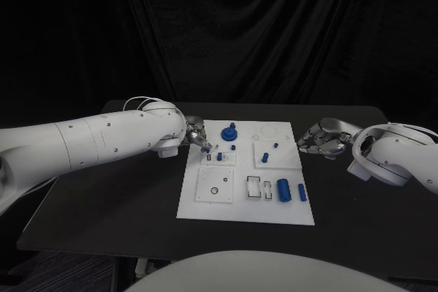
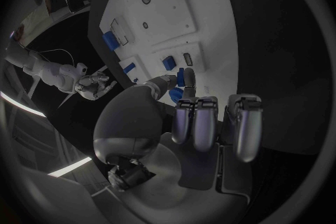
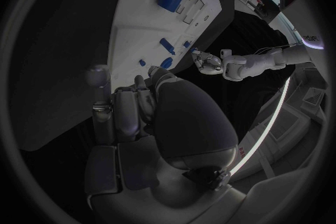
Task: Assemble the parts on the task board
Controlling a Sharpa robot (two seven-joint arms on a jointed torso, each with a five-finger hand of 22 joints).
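The white task board [image 1: 214, 206] lies mid-table, also seen as the task board [image 2: 168, 5] and the task board [image 3: 140, 28] in the wrist views. On it are a round blue part [image 1: 227, 135], several small blue pegs [image 1: 264, 157], a thick blue cylinder [image 1: 283, 190] and a slim blue bar [image 1: 301, 192]. My left hand [image 1: 195, 140] hovers at the board's far left edge and pinches a small blue part [image 2: 181, 75] between thumb and a finger. My right hand [image 1: 321, 139] hangs just off the board's right edge, fingers loosely bent and apart, holding nothing.
Square white insert plates [image 1: 215, 185] with holes and slots [image 1: 259, 187] sit on the board's near half. Bare black table [image 1: 109, 203] surrounds the board on all sides. A black curtain closes the back.
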